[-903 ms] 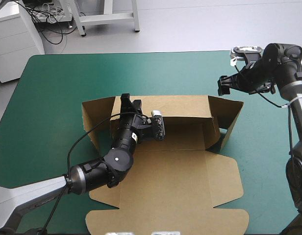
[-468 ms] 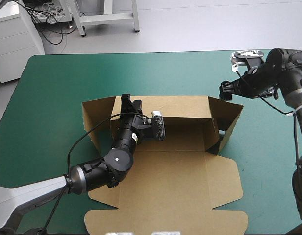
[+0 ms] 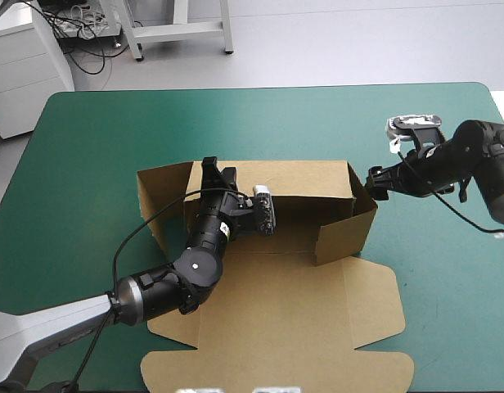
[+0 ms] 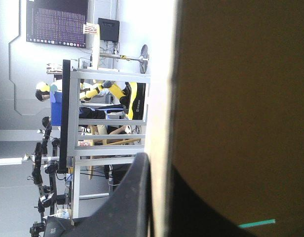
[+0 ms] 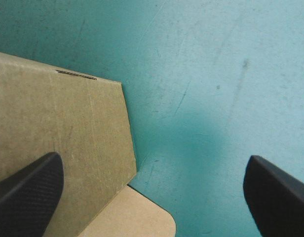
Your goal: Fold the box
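The brown box (image 3: 301,303) lies mid-table, its lid flat toward the near edge and its back wall (image 3: 293,176) upright. My left gripper (image 3: 213,173) is shut on the left end of that wall; in the left wrist view the board (image 4: 241,98) runs between the gripper's (image 4: 159,170) black fingers. My right gripper (image 3: 377,180) is open at the right side wall (image 3: 346,229), which now angles inward. In the right wrist view the gripper (image 5: 152,195) straddles that wall's (image 5: 68,113) outer edge, one finger over the board, the other over the teal-green cover (image 5: 216,74).
The box's left side flap (image 3: 158,205) stands splayed outward. The lid's rounded flaps (image 3: 375,303) reach toward the near edge. The left arm (image 3: 154,295) lies across the lid's far left part. Teal-green cover (image 3: 260,123) stretches beyond the back wall.
My right gripper came down and toward the box, and the right side wall swung from splayed outward to angled inward. The left arm has not moved.
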Controlling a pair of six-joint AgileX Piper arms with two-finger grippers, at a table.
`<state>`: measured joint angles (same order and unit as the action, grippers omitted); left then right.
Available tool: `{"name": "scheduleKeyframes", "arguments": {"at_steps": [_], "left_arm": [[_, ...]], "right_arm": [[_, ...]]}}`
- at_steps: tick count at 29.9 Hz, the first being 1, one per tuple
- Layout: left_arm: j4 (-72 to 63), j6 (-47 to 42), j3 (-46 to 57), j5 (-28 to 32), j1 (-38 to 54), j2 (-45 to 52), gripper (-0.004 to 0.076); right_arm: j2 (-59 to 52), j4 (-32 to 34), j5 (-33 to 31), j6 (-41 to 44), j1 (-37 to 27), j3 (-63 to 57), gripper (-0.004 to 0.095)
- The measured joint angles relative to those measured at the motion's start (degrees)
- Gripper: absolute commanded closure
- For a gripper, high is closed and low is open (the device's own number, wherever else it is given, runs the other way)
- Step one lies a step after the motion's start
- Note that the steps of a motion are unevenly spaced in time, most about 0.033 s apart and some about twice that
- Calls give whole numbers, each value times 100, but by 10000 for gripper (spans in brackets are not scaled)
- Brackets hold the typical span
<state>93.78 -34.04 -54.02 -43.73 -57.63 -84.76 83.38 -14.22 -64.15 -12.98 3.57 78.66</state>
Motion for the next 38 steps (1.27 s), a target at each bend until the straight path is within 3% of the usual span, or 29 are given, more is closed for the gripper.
{"name": "scheduleKeyframes", "arguments": {"at_steps": [6, 14, 25, 38], "left_arm": [[-50, 8, 0, -29, 0, 0, 738], [-88, 59, 0, -46, 0, 0, 738], [-113, 108, 0, -83, 0, 0, 738], [-149, 110, 0, -110, 0, 0, 738]], "right_arm": [[-588, -423, 761, -479, 0, -893, 11], [-1052, -742, 1177, -1074, 0, -1650, 11], [-1269, -1581, 1243, -2119, -6, -2080, 12], [-1269, -2163, 925, -2779, 28, -2081, 12]]}}
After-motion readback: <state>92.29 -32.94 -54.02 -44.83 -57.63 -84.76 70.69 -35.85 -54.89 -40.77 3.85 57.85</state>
